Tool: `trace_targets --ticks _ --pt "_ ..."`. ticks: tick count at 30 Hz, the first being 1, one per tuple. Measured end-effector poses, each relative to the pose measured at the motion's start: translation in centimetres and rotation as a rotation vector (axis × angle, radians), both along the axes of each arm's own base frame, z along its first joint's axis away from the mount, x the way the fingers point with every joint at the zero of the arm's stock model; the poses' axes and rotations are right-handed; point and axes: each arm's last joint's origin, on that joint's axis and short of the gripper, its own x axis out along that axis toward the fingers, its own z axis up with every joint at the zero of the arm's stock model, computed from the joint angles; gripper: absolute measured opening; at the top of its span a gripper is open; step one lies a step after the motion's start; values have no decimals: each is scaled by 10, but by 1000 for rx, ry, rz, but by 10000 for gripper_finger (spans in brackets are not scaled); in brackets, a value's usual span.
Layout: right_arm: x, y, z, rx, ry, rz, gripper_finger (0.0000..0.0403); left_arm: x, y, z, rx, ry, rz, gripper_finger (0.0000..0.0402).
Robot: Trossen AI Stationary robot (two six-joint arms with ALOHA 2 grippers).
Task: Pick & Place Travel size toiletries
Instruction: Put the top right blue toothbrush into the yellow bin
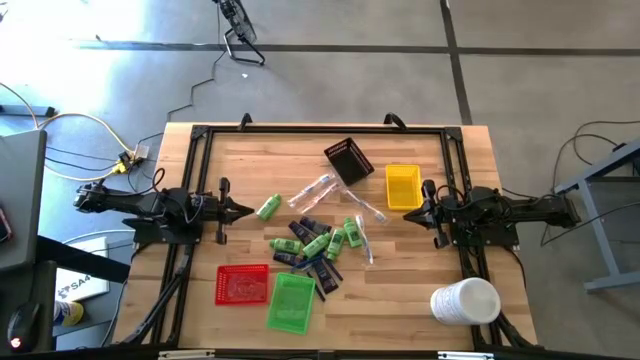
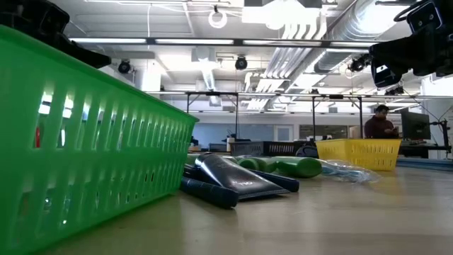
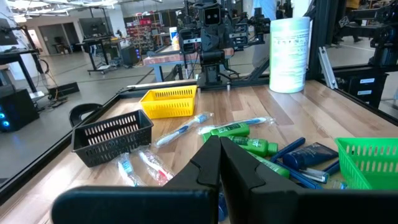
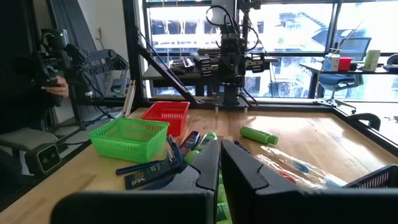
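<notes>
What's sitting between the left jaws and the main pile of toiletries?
In the high view, one green bottle lies alone on bare wood between the shut left gripper and the pile of toiletries.

Floor (image 1: pixel 330 70): grey concrete, cables trailing across it.
Ceiling (image 2: pixel 297 28): white ducts and strip lights glowing overhead.
Windows (image 4: pixel 298 31): daylight pouring in.
Person (image 2: pixel 381 122): sitting at a distant desk.

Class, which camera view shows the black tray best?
The high view: the whole black tray shows from above, beside the yellow tray. The left wrist view shows its slatted side; the right wrist view only a corner; the low view barely shows it.
</notes>
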Motion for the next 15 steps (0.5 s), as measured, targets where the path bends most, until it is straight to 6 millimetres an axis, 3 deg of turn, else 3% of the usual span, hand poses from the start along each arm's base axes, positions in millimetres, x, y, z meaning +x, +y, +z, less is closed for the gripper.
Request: trace_targets --ticks 15 --pt "0 0 0 0 0 -7 9 0 0 0 -3 -1 0 3"
